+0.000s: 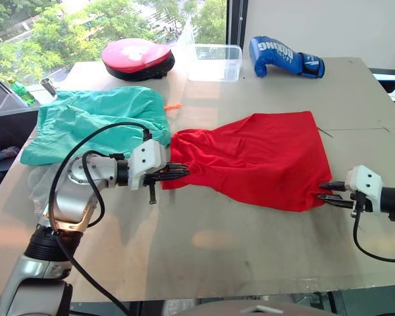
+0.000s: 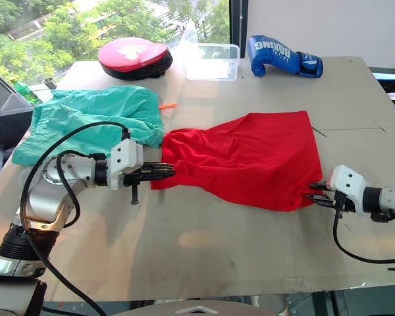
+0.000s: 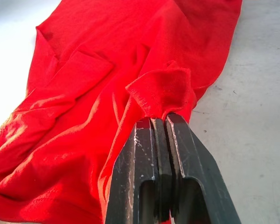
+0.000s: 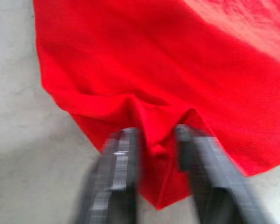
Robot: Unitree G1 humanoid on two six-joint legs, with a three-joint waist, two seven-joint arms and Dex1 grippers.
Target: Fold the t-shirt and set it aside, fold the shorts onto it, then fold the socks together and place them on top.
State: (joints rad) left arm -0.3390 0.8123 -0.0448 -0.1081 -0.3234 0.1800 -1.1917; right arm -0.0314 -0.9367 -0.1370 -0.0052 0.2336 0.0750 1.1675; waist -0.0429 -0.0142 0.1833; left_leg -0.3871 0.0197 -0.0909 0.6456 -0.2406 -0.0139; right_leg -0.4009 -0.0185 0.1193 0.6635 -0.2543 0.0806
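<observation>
The red t-shirt (image 1: pixel 257 158) lies crumpled across the middle of the table. My left gripper (image 1: pixel 183 172) is shut on a pinch of its left edge, and the left wrist view shows the fabric (image 3: pixel 161 91) clamped between the tips. My right gripper (image 1: pixel 324 191) is at the shirt's near right corner. Its fingers (image 4: pixel 119 177) stand open on either side of a puckered fold of red cloth (image 4: pixel 154 116). The teal-green shorts (image 1: pixel 95 122) lie spread at the back left, orange drawstring (image 1: pixel 174 106) poking out. A pale grey bundle (image 1: pixel 36 184), apparently the socks, lies at the left edge behind my left arm.
Along the far edge sit a red-pink boxing pad (image 1: pixel 138 58), a clear plastic container (image 1: pixel 214 62) and a blue boxing glove (image 1: pixel 284 58). Bare tabletop (image 1: pixel 224 243) stretches in front of the shirt to the near edge.
</observation>
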